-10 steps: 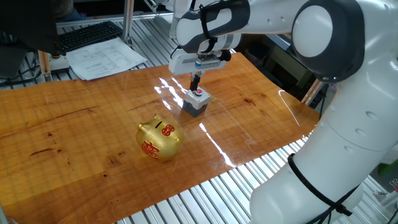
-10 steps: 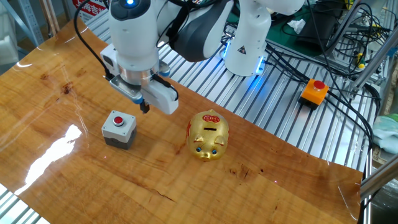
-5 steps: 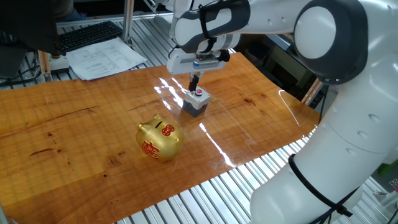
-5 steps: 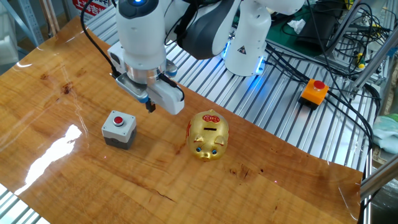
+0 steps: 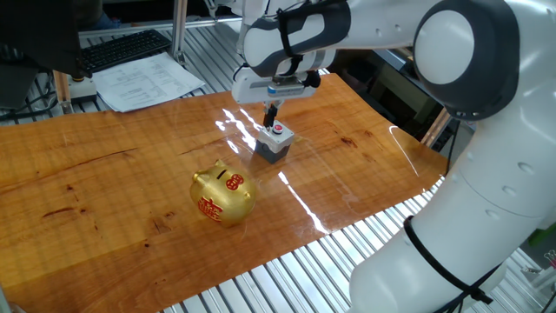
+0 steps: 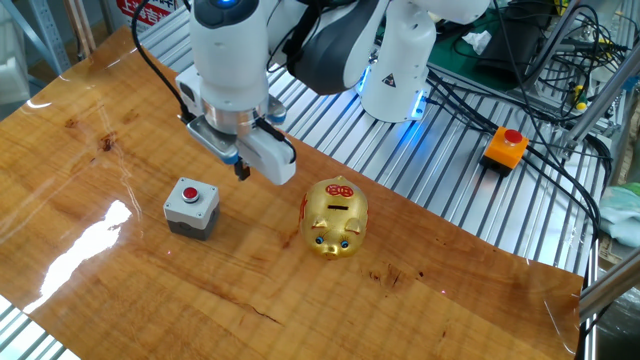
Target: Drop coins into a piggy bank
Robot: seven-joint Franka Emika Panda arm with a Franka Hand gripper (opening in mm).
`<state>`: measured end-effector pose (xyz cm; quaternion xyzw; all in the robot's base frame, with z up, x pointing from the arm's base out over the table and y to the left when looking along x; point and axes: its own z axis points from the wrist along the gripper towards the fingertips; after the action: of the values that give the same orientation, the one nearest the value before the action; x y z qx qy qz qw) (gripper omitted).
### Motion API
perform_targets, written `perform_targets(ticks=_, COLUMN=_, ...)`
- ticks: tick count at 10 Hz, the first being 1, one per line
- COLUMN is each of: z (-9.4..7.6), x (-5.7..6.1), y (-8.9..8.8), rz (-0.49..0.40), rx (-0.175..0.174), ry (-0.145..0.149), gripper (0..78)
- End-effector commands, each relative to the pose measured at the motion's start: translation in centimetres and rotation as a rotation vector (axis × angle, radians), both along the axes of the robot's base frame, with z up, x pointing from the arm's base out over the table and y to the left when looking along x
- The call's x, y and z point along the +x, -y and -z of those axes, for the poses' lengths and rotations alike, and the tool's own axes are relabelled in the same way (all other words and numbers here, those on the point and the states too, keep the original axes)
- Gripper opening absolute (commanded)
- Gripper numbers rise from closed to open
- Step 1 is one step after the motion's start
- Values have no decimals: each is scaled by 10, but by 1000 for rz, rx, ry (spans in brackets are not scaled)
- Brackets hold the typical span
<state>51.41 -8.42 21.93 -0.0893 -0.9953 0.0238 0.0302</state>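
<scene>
Since 1 s ago gripper shifted toward pig bank, unclear if carrying a coin; gripper shut.

A robotics lab or test bench: the varnished wooden tabletop lies on a frame of ribbed aluminium rails, with bundles of black cables trailing behind. An orange box with a red stop button sits on the rails, and a keyboard and printed papers lie at the far edge.
</scene>
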Motion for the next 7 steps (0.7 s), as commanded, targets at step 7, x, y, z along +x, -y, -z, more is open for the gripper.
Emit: perform_targets(ticks=7, z=-3, x=-5, y=-9, rz=79, rx=-9, ry=27, gripper=11)
